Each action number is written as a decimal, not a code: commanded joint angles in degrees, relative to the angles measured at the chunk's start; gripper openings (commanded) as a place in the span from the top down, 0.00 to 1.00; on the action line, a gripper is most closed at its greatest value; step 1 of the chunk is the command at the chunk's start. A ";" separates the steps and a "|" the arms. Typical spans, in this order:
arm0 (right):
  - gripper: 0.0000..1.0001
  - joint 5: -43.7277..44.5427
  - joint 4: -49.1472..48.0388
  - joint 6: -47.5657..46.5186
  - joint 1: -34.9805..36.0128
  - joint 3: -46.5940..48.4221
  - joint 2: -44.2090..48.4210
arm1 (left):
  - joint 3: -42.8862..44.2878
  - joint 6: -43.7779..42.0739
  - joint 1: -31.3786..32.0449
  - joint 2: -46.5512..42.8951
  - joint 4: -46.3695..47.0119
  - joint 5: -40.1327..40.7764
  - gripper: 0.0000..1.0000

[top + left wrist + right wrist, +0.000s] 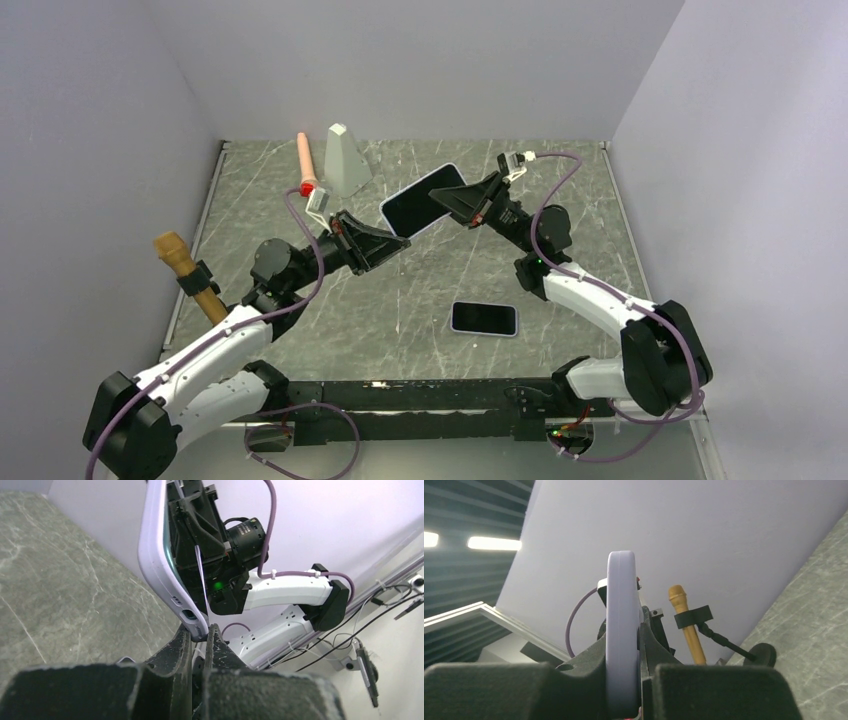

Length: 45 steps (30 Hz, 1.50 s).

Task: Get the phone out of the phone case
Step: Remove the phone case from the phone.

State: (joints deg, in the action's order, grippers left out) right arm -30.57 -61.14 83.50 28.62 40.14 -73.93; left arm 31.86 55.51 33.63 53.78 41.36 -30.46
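A lavender phone case (423,200) with a dark face hangs tilted in the air over the middle back of the table, held between both arms. A phone sits inside it. My left gripper (400,243) is shut on its lower left corner; in the left wrist view (200,635) the fingers pinch the corner of the case (152,555). My right gripper (457,205) is shut on the case's right edge, which shows end-on in the right wrist view (622,630). A dark-screened phone (483,318) with a pale rim lies flat on the table, near centre.
A grey wedge-shaped block (345,160) and a pink rod stand at the back left. A brown-headed stick on a black stand (190,275) is at the left edge. Grey walls enclose the marble table (560,200).
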 commanded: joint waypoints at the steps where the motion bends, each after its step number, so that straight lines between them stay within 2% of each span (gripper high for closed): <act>1: 1.00 -2.11 -16.08 16.76 1.04 2.93 -1.10 | 1.05 -8.42 -1.09 0.86 2.34 -1.62 1.00; 6: 1.00 0.03 -28.76 29.74 1.61 3.28 -4.00 | -2.90 -7.51 -4.38 3.44 10.91 -3.68 1.00; 11: 1.00 1.46 -28.82 30.02 2.08 4.43 -2.72 | -2.36 -5.97 -7.38 8.41 13.67 -4.22 1.00; 15: 1.00 3.69 -32.99 33.70 2.14 4.98 -4.11 | -1.66 -5.81 -7.76 10.65 14.79 -4.28 1.00; 21: 1.00 5.04 -34.95 36.50 2.36 6.20 -4.96 | -1.18 -9.14 -7.74 10.46 9.50 -1.90 1.00; 28: 1.00 5.13 -36.45 36.80 2.18 5.99 -5.63 | 1.39 -10.83 -8.10 9.90 -2.74 3.10 1.00; 32: 1.00 3.65 -35.59 33.94 1.65 5.13 -6.14 | 2.74 -10.28 -8.07 7.64 -10.43 2.86 1.00; 33: 1.00 3.22 -35.20 33.01 1.31 4.92 -6.14 | 3.66 -10.57 -8.05 6.71 -13.92 2.73 0.96; 34: 1.00 2.65 -35.11 32.27 0.92 4.67 -6.20 | 4.75 -11.22 -8.05 5.69 -18.27 2.12 0.87; 37: 1.00 0.88 -34.58 29.26 -0.63 3.99 -6.23 | 8.03 -13.96 -8.06 2.67 -28.42 -1.36 0.51; 40: 1.00 -1.71 -32.04 25.39 -2.11 3.12 -5.95 | 8.44 -14.73 -8.11 -1.74 -33.01 -5.09 0.28; 42: 1.00 -3.70 -26.69 21.84 -2.47 2.85 -5.36 | 8.77 -15.04 -8.05 -5.85 -35.11 -7.51 0.20; 45: 1.00 -5.64 -20.59 16.65 -2.52 3.01 -4.54 | 9.30 -13.23 -8.06 -10.02 -34.01 -12.08 0.16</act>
State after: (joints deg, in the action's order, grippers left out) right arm -32.95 -77.49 105.38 26.44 41.08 -82.19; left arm 39.83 43.16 25.67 49.17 12.23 -36.64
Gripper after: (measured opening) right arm 0.175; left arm 0.824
